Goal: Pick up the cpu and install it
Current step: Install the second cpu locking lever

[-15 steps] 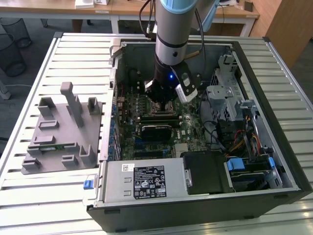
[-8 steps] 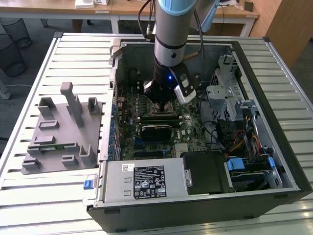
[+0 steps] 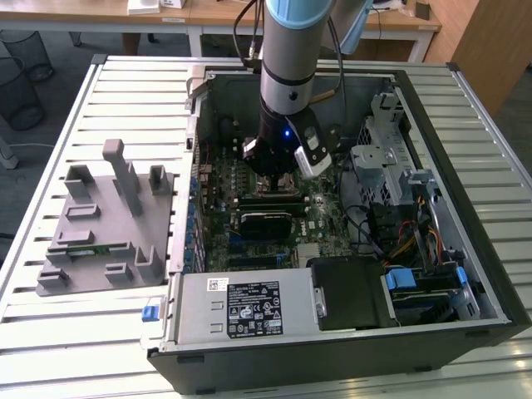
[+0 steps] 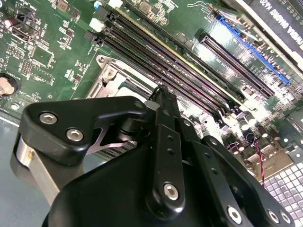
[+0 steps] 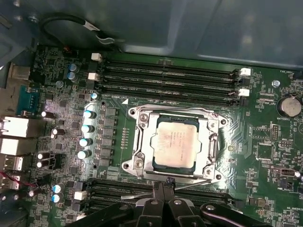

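Note:
The cpu (image 5: 176, 144), a flat square chip with a silver top, lies inside the metal-framed socket (image 5: 138, 142) on the green motherboard (image 5: 255, 137). My gripper (image 5: 164, 187) hangs just off one edge of the socket frame, its black fingers (image 4: 161, 101) pressed together with nothing between them. In the exterior view the arm's wrist (image 3: 287, 91) reaches down into the open computer case (image 3: 465, 208), with the gripper (image 3: 274, 170) low over the board.
Rows of black memory slots (image 5: 170, 75) run on both sides of the socket. Capacitors (image 5: 87, 127) stand close to it. A grey fixture tray (image 3: 104, 224) with a green memory stick (image 3: 79, 247) lies at the exterior view's left. The drive cage and cables (image 3: 399, 199) crowd the case's right.

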Action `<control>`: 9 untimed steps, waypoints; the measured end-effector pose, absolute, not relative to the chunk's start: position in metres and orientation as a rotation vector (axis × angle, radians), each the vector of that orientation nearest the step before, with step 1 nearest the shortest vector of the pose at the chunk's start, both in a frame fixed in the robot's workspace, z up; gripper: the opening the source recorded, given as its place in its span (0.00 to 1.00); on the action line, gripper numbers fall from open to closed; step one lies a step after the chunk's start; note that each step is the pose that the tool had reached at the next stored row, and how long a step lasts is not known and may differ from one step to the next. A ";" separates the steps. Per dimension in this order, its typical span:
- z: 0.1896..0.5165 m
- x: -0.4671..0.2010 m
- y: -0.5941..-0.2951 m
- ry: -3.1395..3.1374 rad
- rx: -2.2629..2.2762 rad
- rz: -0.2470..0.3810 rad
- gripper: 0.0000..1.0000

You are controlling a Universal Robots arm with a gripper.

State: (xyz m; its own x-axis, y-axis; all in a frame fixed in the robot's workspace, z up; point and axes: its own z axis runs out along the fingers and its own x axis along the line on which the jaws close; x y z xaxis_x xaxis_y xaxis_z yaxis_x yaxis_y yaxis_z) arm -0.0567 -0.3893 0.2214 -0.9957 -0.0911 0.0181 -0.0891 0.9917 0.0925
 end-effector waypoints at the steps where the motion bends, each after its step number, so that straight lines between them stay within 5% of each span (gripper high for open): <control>1: 0.221 -0.057 -0.389 -3.113 0.141 -0.144 0.11; 9: 0.218 -0.057 -0.389 -3.113 0.141 -0.145 0.11</control>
